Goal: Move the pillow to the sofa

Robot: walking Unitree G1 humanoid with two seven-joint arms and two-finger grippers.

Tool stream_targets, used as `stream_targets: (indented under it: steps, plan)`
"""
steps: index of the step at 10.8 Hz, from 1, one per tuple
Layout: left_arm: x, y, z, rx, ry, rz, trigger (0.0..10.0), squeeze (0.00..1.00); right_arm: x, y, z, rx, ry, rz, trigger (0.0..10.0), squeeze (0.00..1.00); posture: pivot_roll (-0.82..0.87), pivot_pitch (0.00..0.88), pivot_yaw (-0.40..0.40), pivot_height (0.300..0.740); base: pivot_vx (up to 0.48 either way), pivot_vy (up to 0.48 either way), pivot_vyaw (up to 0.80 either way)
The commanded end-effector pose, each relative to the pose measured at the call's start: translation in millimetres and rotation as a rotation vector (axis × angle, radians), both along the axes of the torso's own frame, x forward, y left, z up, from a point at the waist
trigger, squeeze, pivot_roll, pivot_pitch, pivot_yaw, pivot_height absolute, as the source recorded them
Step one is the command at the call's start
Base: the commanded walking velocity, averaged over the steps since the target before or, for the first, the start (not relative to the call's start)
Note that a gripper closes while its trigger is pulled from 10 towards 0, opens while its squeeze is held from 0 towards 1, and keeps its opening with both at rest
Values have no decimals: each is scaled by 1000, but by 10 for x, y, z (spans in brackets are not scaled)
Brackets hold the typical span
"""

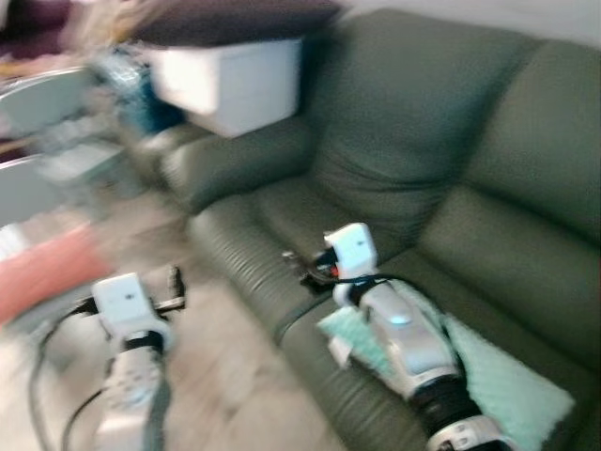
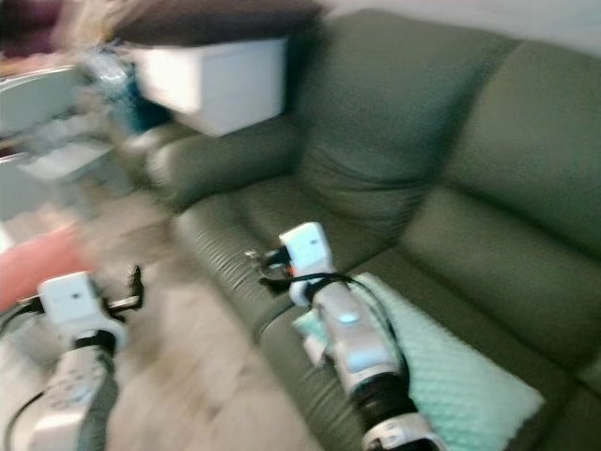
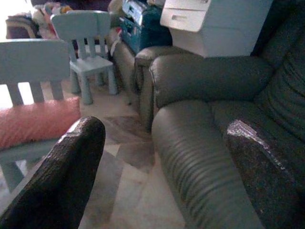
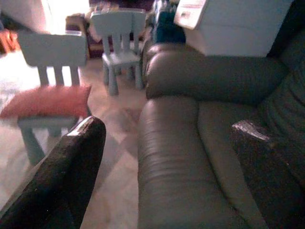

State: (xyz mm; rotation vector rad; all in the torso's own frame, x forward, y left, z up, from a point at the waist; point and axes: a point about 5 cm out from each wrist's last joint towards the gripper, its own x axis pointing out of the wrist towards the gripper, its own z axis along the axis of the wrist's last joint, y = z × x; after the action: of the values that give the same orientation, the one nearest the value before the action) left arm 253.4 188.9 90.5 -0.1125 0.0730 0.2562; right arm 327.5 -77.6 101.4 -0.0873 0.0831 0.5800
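At lower right, a mint pillow [image 1: 507, 381] lay on the sofa [image 1: 423, 141] — my grippers, left [image 3: 162, 171] and right [image 4: 167, 167], gaped empty; the blurred view risked mistargeting the red pillow [image 4: 47, 101] — still unmoved

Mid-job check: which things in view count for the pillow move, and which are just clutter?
For the job:
- pink cushion on a small chair
- dark green sofa
- right gripper, open over the seat
- left gripper, open over the floor

Lying about:
- mint pillow, lying on the sofa seat
- second small chair
- white bin
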Motion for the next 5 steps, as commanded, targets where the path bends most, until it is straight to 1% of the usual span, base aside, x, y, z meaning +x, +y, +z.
stream_targets:
  steps: [1, 5]
  plan:
    - [0, 47, 25, 7, -2, 13, 10000, 0, 21, 60, 71, 19, -20, 13, 10000, 0, -172, 0, 41, 740, 0, 0, 800]
    - [8, 56, 26, -1, 2, 16, 10000, 0, 22, 80, 76, 22, -22, 16, 10000, 0, -174, 0, 41, 740, 0, 0, 800]
